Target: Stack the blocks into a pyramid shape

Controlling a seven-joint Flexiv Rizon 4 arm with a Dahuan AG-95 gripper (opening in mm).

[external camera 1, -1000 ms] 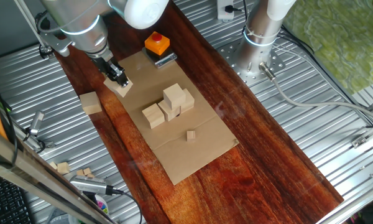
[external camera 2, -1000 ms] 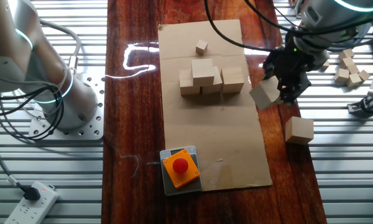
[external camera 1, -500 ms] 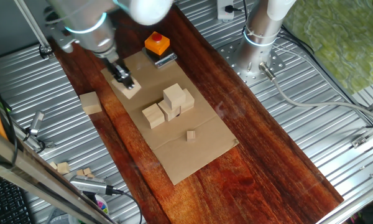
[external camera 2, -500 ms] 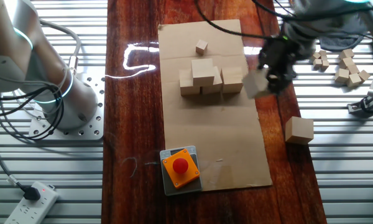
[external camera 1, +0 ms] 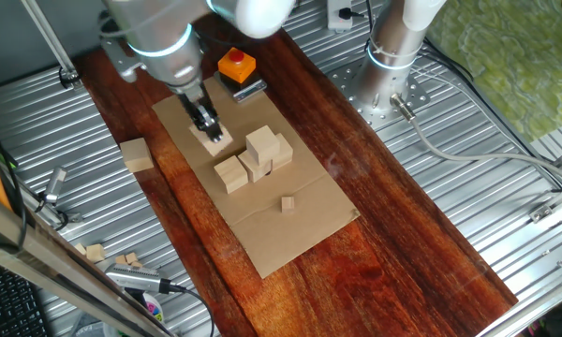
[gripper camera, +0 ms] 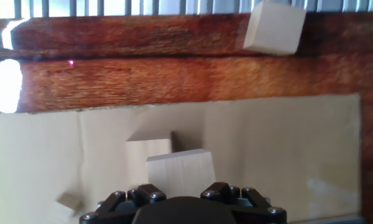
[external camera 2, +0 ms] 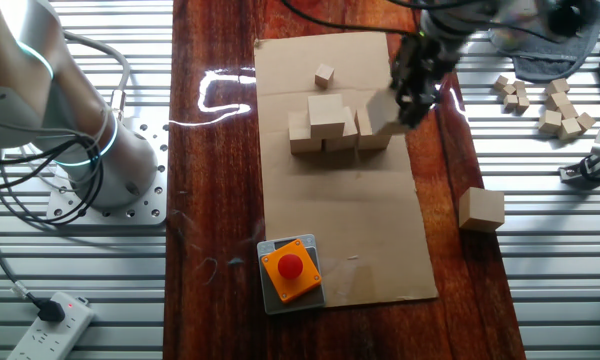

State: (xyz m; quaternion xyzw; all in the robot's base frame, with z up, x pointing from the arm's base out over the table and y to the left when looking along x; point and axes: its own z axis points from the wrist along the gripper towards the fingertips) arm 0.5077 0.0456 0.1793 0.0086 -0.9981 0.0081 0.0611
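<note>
Dark wood planks form the worktop [external camera 1: 393, 225], flanked by ribbed metal. A cardboard sheet [external camera 2: 380, 230] lies on it, carrying the cluster of blocks [external camera 2: 325, 128]: a row with one block [external camera 1: 259, 142] stacked on top. The robot arm [external camera 1: 159, 37] reaches over the sheet, its hand [external camera 1: 208, 127] clenched on a carried block [external camera 2: 384, 113] just beside the cluster's end. A lone block [external camera 2: 481, 209] sits at the wood's edge. An orange box [external camera 2: 289, 268] rests on the cardboard's far end; a tiny cube [external camera 2: 324, 75] lies apart.
</note>
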